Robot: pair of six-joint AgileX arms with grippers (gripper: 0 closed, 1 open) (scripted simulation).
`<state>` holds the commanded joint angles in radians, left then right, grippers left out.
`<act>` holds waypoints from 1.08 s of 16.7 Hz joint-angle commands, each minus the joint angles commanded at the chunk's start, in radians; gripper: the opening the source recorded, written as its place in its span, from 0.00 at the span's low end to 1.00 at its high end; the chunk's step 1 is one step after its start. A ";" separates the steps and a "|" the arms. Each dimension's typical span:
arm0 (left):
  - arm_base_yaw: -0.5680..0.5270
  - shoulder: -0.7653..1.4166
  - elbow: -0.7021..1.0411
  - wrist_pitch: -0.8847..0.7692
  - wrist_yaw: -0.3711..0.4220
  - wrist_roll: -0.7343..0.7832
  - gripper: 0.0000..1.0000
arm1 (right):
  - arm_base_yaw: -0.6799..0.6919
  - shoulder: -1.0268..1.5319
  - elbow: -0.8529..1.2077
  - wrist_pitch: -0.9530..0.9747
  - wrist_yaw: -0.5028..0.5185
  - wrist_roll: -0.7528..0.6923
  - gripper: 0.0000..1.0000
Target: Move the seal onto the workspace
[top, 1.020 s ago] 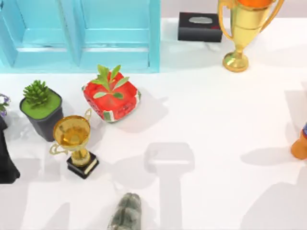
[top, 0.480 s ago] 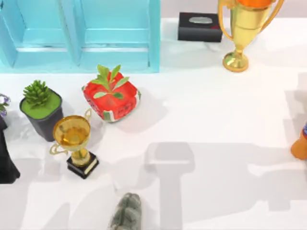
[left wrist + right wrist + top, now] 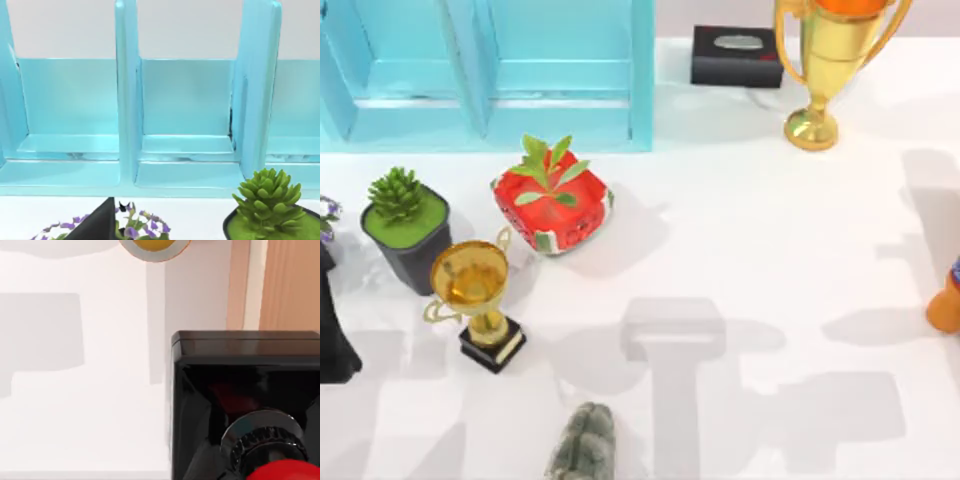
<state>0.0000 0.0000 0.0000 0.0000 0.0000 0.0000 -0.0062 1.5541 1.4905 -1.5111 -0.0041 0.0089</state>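
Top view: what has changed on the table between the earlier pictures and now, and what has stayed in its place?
No object moved. Only the grey shadows on the white tabletop changed: the block-shaped shadow on the right side shifted from picture to picture and now lies lower, near the front edge. The two trophies, the potted plants, the blue cabinet, the black box and the grey-green lump stayed in place.

No readable text or labels

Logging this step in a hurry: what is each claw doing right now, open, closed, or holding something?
Left claw: cannot be told; its wrist camera faces the blue cabinet.
Right claw: cannot be told; the seal sits right before its wrist camera.
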 joint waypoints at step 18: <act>0.000 0.000 0.000 0.000 0.000 0.000 1.00 | 0.494 0.455 0.235 0.322 -0.052 0.444 0.00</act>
<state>0.0000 0.0000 0.0000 0.0000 0.0000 0.0000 0.4874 2.0087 1.7258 -1.1887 -0.0560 0.4532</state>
